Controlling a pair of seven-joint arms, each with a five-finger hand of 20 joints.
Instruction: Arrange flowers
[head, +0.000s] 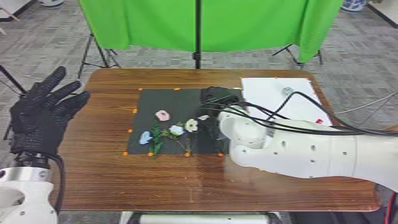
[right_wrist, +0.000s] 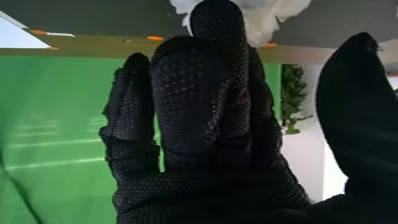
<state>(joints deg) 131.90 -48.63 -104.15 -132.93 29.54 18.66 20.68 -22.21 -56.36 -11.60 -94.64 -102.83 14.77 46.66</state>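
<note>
In the head view my right hand (head: 216, 96) is over the right part of the black mat (head: 182, 96). A pink flower (head: 163, 115), a blue flower (head: 146, 137), a pale blue-white flower (head: 176, 130) and a white flower (head: 191, 125) lie on the mat, left of that hand, with green stems between them. In the right wrist view, my right hand (right_wrist: 187, 95) has straight fingers and its thumb stands apart; a white flower (right_wrist: 277, 10) is behind the fingertips, contact unclear. My left hand (head: 40, 117) is open, raised at the table's left edge.
A white sheet (head: 266, 90) lies on the table's right side, with a small clear object (head: 288, 91) and a red item (head: 319, 121) on it. Orange marks line the mat. Black cables loop over the right arm. A green cloth (head: 142, 25) hangs beyond the brown table (head: 111, 100).
</note>
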